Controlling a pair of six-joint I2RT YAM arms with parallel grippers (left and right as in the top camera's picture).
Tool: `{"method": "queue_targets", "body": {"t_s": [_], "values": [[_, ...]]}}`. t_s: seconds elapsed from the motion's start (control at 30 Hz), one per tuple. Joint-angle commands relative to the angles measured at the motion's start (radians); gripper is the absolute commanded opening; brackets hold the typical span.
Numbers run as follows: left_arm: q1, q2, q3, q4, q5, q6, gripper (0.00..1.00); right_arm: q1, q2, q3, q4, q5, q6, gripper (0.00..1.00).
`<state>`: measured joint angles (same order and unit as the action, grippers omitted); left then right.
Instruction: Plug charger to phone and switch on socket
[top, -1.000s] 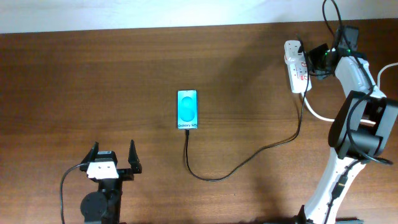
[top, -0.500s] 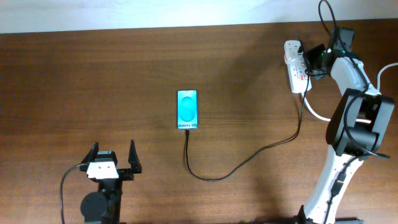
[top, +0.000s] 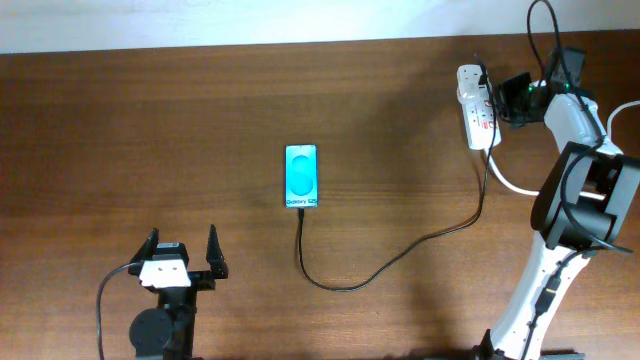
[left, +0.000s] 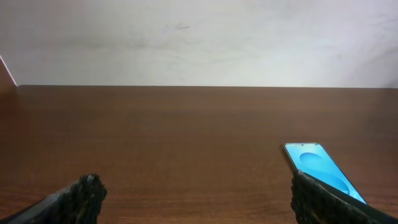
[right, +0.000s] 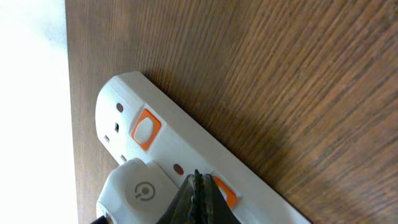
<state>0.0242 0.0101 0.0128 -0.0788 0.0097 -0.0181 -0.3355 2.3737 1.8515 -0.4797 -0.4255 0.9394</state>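
Observation:
The phone (top: 301, 176) lies flat mid-table with its cyan screen up; it also shows at the lower right of the left wrist view (left: 323, 169). The thin black charger cable (top: 400, 252) runs from the phone's near end in a loop to the white socket strip (top: 474, 105) at the back right. My right gripper (top: 505, 98) is shut, its tips over an orange-red switch (right: 222, 190) of the strip (right: 186, 140), beside a white plug adapter (right: 137, 193). My left gripper (top: 182, 262) is open and empty at the front left.
A thick white cord (top: 515, 183) leaves the strip toward the right edge. A second orange switch (right: 145, 129) sits at the strip's far end. A pale wall runs along the table's back edge (left: 199, 86).
The right gripper has shifted slightly to the right by the strip. The left arm, phone and cable have not moved.

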Motion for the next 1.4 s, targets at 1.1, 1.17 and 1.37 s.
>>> {"method": "queue_targets", "body": {"t_s": [1.1, 1.17, 1.37], "values": [[-0.004, -0.004, -0.004, -0.005, -0.006, 0.015, 0.99, 0.048, -0.011, 0.037, -0.148, 0.190, -0.089, 0.04], [-0.004, -0.004, -0.004, -0.005, -0.006, 0.015, 0.99, 0.048, -0.011, 0.037, -0.140, 0.188, -0.085, 0.04], [-0.004, -0.004, -0.004, -0.005, -0.006, 0.015, 0.99, 0.047, -0.011, 0.037, -0.059, 0.061, -0.067, 0.04]]}}
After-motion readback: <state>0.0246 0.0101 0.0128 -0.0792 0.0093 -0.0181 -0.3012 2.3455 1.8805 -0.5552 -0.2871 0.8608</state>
